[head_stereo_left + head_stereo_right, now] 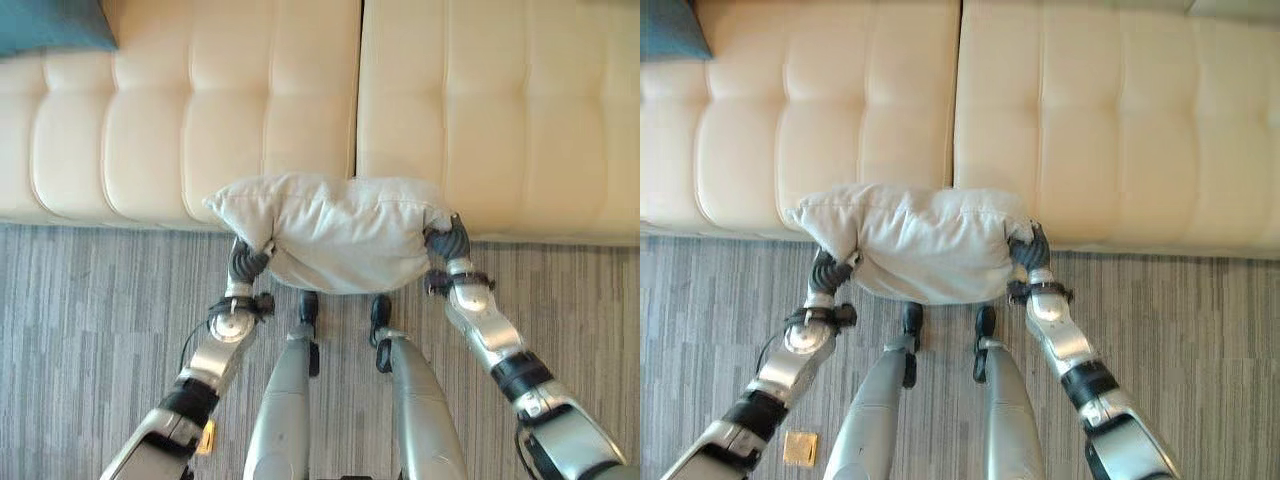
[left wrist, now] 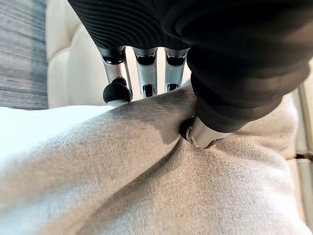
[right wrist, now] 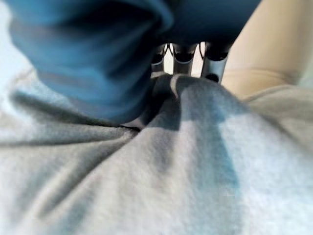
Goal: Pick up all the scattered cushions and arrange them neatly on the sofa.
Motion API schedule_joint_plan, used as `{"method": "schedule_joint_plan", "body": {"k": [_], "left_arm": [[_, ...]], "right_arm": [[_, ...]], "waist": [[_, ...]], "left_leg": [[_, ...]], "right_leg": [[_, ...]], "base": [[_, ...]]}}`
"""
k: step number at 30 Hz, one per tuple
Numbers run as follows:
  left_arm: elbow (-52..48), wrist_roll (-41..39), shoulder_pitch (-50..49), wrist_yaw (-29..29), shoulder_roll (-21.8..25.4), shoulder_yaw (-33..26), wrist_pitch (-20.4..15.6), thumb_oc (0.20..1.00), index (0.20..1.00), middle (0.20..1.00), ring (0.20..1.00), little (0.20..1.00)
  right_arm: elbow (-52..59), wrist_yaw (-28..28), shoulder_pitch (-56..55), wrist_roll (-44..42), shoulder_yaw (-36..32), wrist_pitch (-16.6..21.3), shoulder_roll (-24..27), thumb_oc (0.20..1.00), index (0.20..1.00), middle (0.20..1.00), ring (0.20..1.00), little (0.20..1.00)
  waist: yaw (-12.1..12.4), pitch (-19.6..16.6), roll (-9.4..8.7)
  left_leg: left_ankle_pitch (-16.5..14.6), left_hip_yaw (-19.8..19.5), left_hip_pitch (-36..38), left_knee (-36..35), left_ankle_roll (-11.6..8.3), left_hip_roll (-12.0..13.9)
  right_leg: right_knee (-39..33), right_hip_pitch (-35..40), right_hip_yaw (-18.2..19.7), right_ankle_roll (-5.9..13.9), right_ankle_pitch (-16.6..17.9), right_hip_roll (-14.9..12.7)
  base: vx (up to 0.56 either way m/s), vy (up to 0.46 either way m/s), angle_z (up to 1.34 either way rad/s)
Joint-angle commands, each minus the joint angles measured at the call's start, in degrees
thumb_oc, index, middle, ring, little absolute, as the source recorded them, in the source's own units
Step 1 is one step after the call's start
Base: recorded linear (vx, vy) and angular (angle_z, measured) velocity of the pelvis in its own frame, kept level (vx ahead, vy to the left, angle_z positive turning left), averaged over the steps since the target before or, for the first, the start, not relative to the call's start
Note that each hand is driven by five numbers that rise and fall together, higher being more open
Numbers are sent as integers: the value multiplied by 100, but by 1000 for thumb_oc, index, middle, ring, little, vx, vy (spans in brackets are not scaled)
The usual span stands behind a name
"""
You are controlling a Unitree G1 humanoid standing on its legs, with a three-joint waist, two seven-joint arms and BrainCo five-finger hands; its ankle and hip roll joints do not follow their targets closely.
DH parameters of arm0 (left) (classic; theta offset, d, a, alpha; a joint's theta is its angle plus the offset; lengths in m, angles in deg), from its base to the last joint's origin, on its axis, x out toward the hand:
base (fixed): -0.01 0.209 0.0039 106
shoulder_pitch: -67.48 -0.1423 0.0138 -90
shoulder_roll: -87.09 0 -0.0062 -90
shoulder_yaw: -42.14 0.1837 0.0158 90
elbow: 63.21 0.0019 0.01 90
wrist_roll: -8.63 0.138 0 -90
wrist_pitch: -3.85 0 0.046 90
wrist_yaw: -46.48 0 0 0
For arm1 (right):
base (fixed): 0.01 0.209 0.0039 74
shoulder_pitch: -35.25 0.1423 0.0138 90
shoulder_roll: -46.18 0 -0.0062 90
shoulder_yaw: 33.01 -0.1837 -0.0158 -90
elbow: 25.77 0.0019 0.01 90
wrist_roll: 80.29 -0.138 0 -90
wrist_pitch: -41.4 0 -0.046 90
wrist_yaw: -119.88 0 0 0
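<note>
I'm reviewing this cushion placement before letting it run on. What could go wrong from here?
The grey cushion is pinched only at its two ends by the left hand and right hand, so it might slip free. It hangs over the sofa front edge; released here, it could drop to the floor.

floor: grey striped carpet point(image 1: 90, 340) | furniture: cream tufted sofa point(image 1: 480, 110), 2 seat sections | light: bright, even

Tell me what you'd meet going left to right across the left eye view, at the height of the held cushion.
Carpet → left robot hand → pale grey cushion → right robot hand → carpet again.
</note>
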Motion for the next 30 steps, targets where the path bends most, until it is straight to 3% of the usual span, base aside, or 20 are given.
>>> {"method": "schedule_joint_plan", "body": {"k": [1, 2, 7, 14, 18, 19, 20, 21, 24, 27, 30], "left_arm": [[-1128, 298, -206, -673, -93, 156, -526, 200, 200, 200, 200, 200], [-1392, 333, -553, -773, 33, 0, -498, 200, 200, 200, 200, 200], [-1934, 344, -1158, -979, 252, -213, -490, 200, 200, 200, 200, 200], [-2243, 369, -1444, -987, 381, -255, -396, 200, 200, 200, 200, 200], [-2369, 514, -1513, -936, 488, -291, -355, 200, 200, 200, 200, 200], [-2412, 596, -1523, -946, 542, -307, -327, 200, 200, 200, 200, 200], [-2413, 596, -1522, -946, 543, -310, -326, 200, 200, 200, 200, 200], [-2438, 636, -1517, -949, 584, -330, -325, 200, 200, 200, 200, 200], [-2383, 766, -1475, -962, 567, -348, -314, 200, 200, 200, 200, 200], [-2435, 738, -1560, -958, 507, -424, -345, 200, 200, 200, 200, 200], [-2455, 699, -1663, -977, 430, -467, -350, 200, 200, 200, 200, 200]], "right_arm": [[1075, 817, -431, 197, 168, 512, -200, 200, 200, 200, 200, 200], [1446, 1004, -850, 156, 53, 530, -66, 200, 200, 200, 200, 200], [2108, 1340, -1502, 192, -98, 482, 239, 200, 200, 200, 200, 200], [2423, 1300, -1417, 417, -62, 403, 385, 200, 200, 200, 200, 200], [2534, 1269, -1255, 401, 40, 410, 287, 200, 200, 200, 200, 200], [2581, 1283, -1208, 391, 61, 422, 237, 200, 200, 200, 200, 200], [2580, 1283, -1205, 392, 62, 421, 236, 200, 200, 200, 200, 200], [2613, 1298, -1128, 375, 94, 428, 185, 200, 200, 200, 200, 200], [2661, 1341, -1143, 342, 87, 457, 150, 200, 200, 200, 200, 200], [2703, 1377, -1153, 201, 99, 471, 164, 200, 200, 200, 200, 200], [2717, 1418, -1172, 151, 119, 478, 186, 200, 200, 200, 200, 200]], "waist": [[-203, -590, -104], [-249, -830, -132], [-297, -1274, -202], [-191, -1371, -327], [-101, -1323, -393], [-77, -1286, -411], [-73, -1285, -415], [-72, -1191, -400], [-123, -1126, -297], [-209, -1168, -202], [-281, -1183, -165]], "left_leg": [[-453, 86, 602, -352, -143, 15], [-411, 143, 999, -615, -154, 33], [-504, 266, 1822, -978, -91, 21], [-848, 424, 2076, -670, 16, 10], [-1105, 566, 2037, -341, 180, -5], [-1202, 578, 2077, -312, 283, -42], [-1205, 585, 2073, -307, 287, -45], [-1249, 540, 2129, -290, 390, -95], [-1267, 415, 2338, -350, 427, -169], [-1297, 368, 2692, -587, 376, -222], [-1372, 330, 3028, -728, 344, -267]], "right_leg": [[-948, 867, 29, 632, 76, -90], [-1257, 1263, 25, 673, 149, -78], [-1712, 2079, 84, 738, 151, 4], [-1824, 2521, 332, 834, 187, -26], [-1558, 2446, 493, 1004, 310, -96], [-1176, 2327, 546, 1146, 525, -167], [-1162, 2316, 555, 1150, 520, -170], [-647, 2102, 655, 1295, 860, -205], [-178, 1825, 706, 1177, 724, -18], [-628, 1576, 450, 982, 433, 94], [-1206, 1308, 237, 962, 530, 178]], "base": [[242, 71, -2], [249, 71, -2], [255, 77, -17], [150, 97, -17], [84, 153, -25], [46, 112, -29], [100, 206, -32], [49, 99, -18], [177, 129, -9], [296, 53, 22], [321, -20, 11]]}}
